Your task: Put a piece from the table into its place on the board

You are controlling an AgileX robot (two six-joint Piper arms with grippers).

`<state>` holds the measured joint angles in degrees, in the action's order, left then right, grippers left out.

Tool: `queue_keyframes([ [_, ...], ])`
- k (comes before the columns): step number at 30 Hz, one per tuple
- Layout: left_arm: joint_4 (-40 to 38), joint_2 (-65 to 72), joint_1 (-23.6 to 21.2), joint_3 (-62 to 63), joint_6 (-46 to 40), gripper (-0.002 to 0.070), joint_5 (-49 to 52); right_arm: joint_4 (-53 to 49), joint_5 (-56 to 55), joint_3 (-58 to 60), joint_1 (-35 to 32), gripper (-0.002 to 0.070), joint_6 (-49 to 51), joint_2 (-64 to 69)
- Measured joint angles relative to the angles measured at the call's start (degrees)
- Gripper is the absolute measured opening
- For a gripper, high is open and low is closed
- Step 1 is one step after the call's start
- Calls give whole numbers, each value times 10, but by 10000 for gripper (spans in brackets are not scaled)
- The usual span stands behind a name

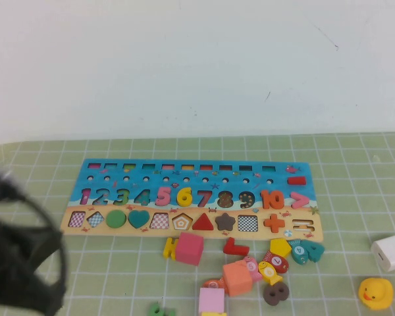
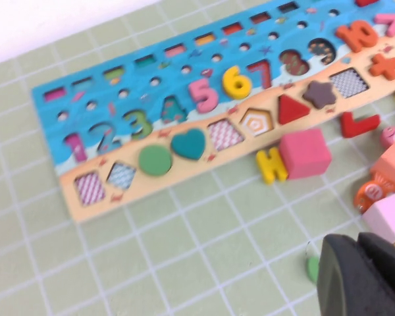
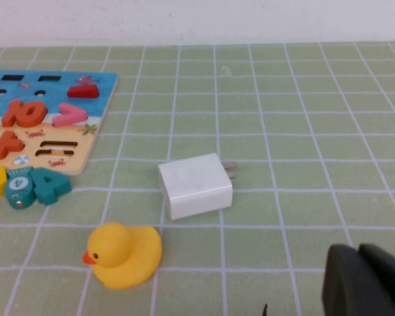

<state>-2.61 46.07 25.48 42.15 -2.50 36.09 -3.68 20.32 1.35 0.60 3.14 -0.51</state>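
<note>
The board lies across the middle of the table and also shows in the left wrist view. The yellow "6" sits in the board's digit row between the pink 5 and the red 7; it also shows in the left wrist view. My left gripper is shut and empty, above the mat near the board's front, over a small green piece. Its arm fills the left of the high view. My right gripper is shut and empty over bare mat to the right.
Loose pieces lie in front of the board: a yellow piece, a pink cube, a red L, a yellow pentagon, a teal 4, a salmon cube. A white charger and a rubber duck are at the right.
</note>
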Motion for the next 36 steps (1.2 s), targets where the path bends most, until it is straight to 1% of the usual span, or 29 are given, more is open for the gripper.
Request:
queue_keyframes([
  [6, 48, -103, 0, -51, 73, -1, 5, 0, 0, 0, 0, -1, 0, 0],
  [9, 57, -150, 0, -66, 87, -1, 22, 0, 0, 0, 0, -1, 0, 0],
  [15, 63, -225, 0, -71, 92, -1, 121, 0, 0, 0, 0, -1, 0, 0],
  [22, 76, -255, 0, -72, 96, -1, 169, 0, 0, 0, 0, -1, 0, 0],
  [26, 101, -255, 0, -94, 125, -1, 189, 0, 0, 0, 0, -1, 0, 0],
  [29, 127, -259, 0, -132, 157, -1, 162, 0, 0, 0, 0, -1, 0, 0],
  [32, 144, -271, -13, -177, 168, -1, 97, 0, 0, 0, 0, -1, 0, 0],
  [36, 149, -307, -65, -242, 175, -1, -11, 0, 0, 0, 0, -1, 0, 0],
])
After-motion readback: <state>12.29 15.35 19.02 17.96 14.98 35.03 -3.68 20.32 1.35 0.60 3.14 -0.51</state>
